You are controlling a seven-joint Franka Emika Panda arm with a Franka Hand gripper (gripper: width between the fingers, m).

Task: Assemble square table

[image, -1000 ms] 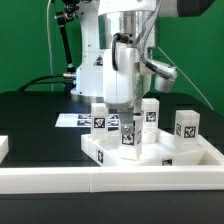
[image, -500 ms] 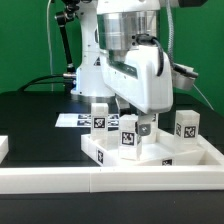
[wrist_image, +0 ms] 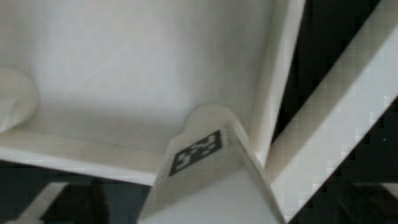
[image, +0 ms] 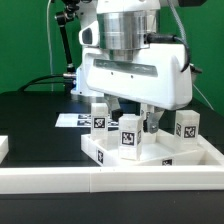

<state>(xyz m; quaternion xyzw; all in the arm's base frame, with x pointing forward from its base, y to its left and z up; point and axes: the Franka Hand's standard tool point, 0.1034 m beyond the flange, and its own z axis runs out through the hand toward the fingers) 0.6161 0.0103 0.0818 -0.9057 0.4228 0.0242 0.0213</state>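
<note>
Green backdrop wall (image: 25,40) fills rear, 9 to 3 o'clock. Black tabletop (image: 35,120) below it, matte, evenly lit, no hard shadows. Black cable (image: 52,50) hangs at 10 o'clock against green. Marker board (image: 72,120) flat on tabletop near centre. White border rail (image: 60,180) runs along 6 o'clock edge.
</note>
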